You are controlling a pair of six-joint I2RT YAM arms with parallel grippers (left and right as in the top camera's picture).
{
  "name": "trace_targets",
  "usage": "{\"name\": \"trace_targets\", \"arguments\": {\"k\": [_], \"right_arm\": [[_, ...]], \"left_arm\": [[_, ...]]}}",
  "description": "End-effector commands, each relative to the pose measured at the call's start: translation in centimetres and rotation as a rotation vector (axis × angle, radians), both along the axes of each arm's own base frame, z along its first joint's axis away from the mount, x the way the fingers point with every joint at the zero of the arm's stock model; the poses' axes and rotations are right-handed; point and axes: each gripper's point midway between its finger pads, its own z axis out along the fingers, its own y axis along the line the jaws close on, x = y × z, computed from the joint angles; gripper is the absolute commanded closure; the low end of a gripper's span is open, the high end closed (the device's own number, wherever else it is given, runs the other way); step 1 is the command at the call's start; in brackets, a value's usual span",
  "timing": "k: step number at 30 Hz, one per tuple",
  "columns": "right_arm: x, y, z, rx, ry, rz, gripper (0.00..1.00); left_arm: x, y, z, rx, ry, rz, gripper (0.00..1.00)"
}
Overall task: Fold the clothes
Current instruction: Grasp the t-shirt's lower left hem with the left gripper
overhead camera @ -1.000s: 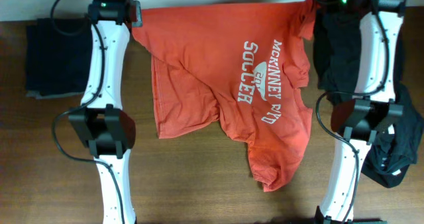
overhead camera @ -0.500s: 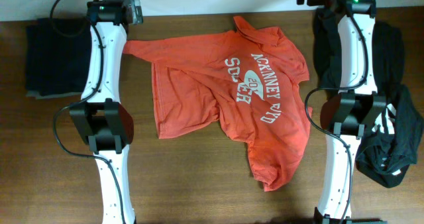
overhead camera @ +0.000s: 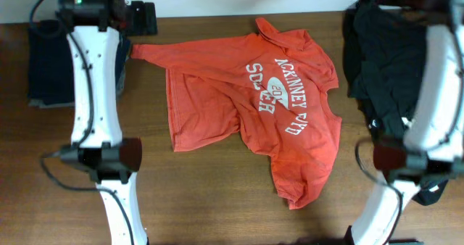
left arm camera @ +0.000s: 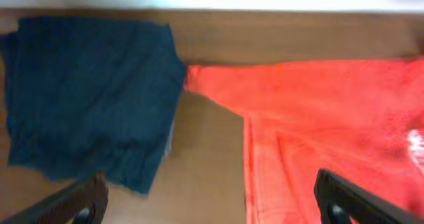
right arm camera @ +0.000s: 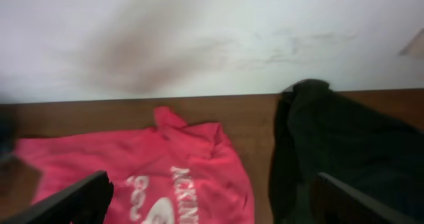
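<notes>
Left hand (overhead camera: 143, 17) hangs open and empty at the far edge of the surface (overhead camera: 210, 201) in the overhead view, just beyond the shirt's left hem corner. The shirt (overhead camera: 246, 107) lies mid-surface with its lettering (overhead camera: 283, 93) up. It is crooked and rumpled, with loose flaps trailing toward the near side. Black clothes (overhead camera: 384, 64) are heaped at the right under the right arm (overhead camera: 435, 71), well apart from a navy pile (overhead camera: 47, 64) at the left.

From the left wrist, the picture is blurred. Both fingers (left arm camera: 66, 204) sit at the lower corners, spread wide, with nothing between them. The hem corner reaches the navy pile's edge; whether they touch I cannot tell.

From the right wrist, the right hand (right arm camera: 212, 204) is likewise spread wide and holds nothing. A sleeve (right arm camera: 165, 118) points at the white wall (right arm camera: 199, 32), and the black clothes lie just beside the shirt.

The shirt looks laid out but not yet folded, so flattening comes first. Each hand should pinch one layer at an outer edge, the left at the hem corner and the right near the collar side. They should pull gently apart to take out the wrinkles. Folds should then go toward the lettering, carried low so the cloth does not drag. The left grasp must stay on red cloth only, since the navy pile is so close it could be caught.
</notes>
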Motion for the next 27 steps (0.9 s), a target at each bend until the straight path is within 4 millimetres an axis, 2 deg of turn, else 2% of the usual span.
{"name": "trace_targets", "arguments": {"k": [1,2,3,6,10,12,16,18,21,22,23,27], "right_arm": [[-4.8,0.9,4.4,-0.003,-0.063,0.003,0.01],[-5.5,1.0,4.8,-0.003,-0.066,0.002,0.01],[-7.2,1.3,5.8,0.003,-0.071,-0.003,0.01],[-10.0,1.8,6.8,0.012,-0.07,-0.009,0.01],[-14.4,1.1,7.0,-0.005,-0.019,-0.092,0.01],[-16.7,0.9,8.1,-0.004,-0.042,-0.134,0.01],[-19.1,1.4,9.8,0.051,-0.096,-0.163,0.01],[-20.4,1.8,10.5,0.072,-0.115,-0.167,0.01],[-21.6,2.0,9.7,0.075,-0.083,-0.165,0.01],[-21.8,2.1,8.5,0.077,-0.039,-0.167,0.01],[-21.8,2.1,7.8,0.079,-0.012,-0.168,0.01],[-21.2,2.0,1.7,0.086,0.21,-0.169,0.01]], "left_arm": [[-3.9,-3.1,1.6,-0.042,0.05,-0.049,0.01],[-4.5,-3.6,1.7,-0.04,0.064,-0.055,0.01],[-4.9,-4.4,2.0,-0.042,0.058,-0.074,0.02],[-6.1,-6.4,3.8,-0.053,0.021,-0.126,0.01],[-8.4,-8.4,7.2,-0.067,-0.057,-0.185,0.01],[-10.4,-9.1,8.8,-0.078,-0.085,-0.214,0.01],[-12.5,-9.2,8.7,-0.088,-0.053,-0.21,0.01],[-13.5,-8.9,7.7,-0.091,-0.005,-0.188,0.01],[-15.3,-8.1,4.2,-0.073,0.127,-0.129,0.01],[-15.8,-7.5,2.5,-0.051,0.18,-0.085,0.01],[-16.1,-7.2,1.8,-0.041,0.205,-0.068,0.01],[-16.5,-7.1,-4.5,-0.008,0.35,-0.034,0.01]]}}
